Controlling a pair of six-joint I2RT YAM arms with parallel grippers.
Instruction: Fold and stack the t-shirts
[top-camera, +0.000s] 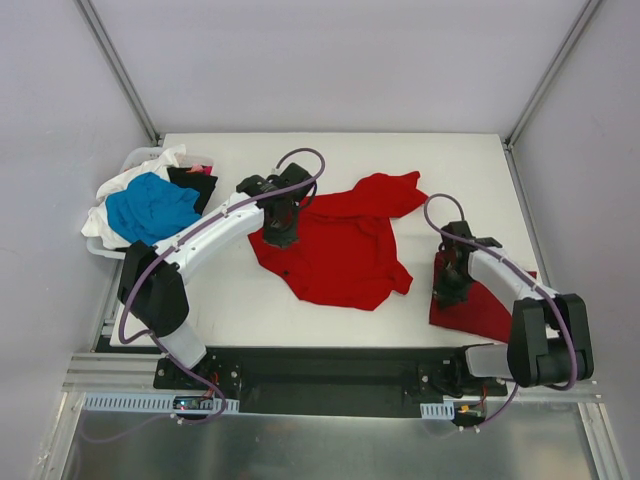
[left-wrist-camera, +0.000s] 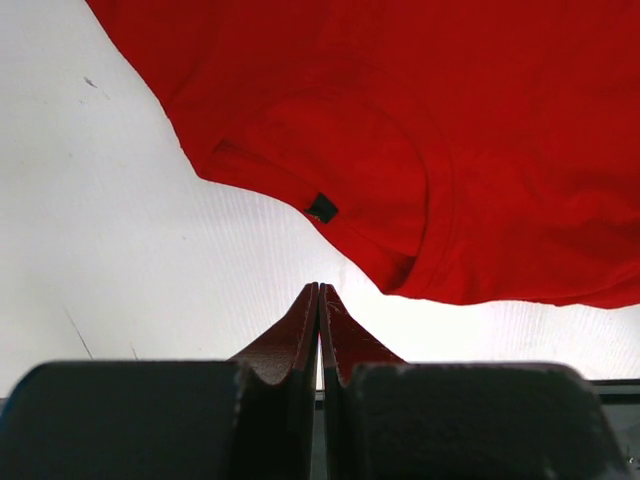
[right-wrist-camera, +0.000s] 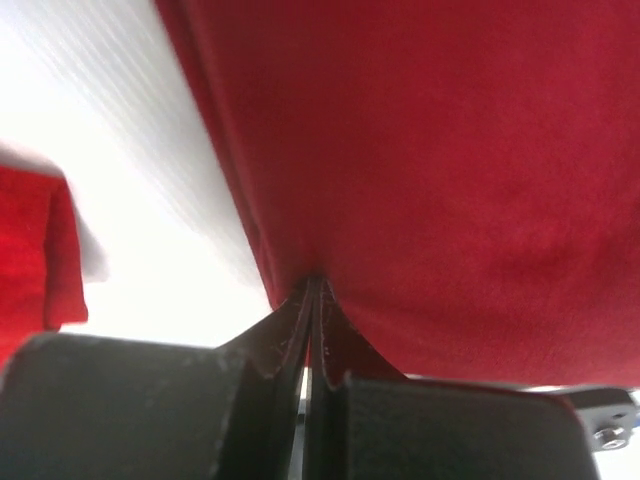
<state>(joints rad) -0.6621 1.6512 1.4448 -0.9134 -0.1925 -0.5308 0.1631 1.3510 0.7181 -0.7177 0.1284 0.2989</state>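
Observation:
A loose red t-shirt (top-camera: 340, 245) lies crumpled in the middle of the white table (top-camera: 230, 300). My left gripper (top-camera: 282, 235) hovers at its left edge. In the left wrist view the gripper (left-wrist-camera: 320, 288) is shut and empty over bare table, just short of the shirt's collar (left-wrist-camera: 400, 190) with its black tag (left-wrist-camera: 322, 208). A folded red t-shirt (top-camera: 487, 308) lies at the near right. My right gripper (top-camera: 447, 290) is shut at its left edge. In the right wrist view the tips (right-wrist-camera: 314, 282) touch the cloth's edge (right-wrist-camera: 450, 180).
A pile of t-shirts sits at the far left: white (top-camera: 125, 185), blue (top-camera: 150, 210) and black (top-camera: 195, 185). A corner of the loose red shirt (right-wrist-camera: 30, 250) shows left of the right gripper. The black rail (top-camera: 320, 370) runs along the near edge.

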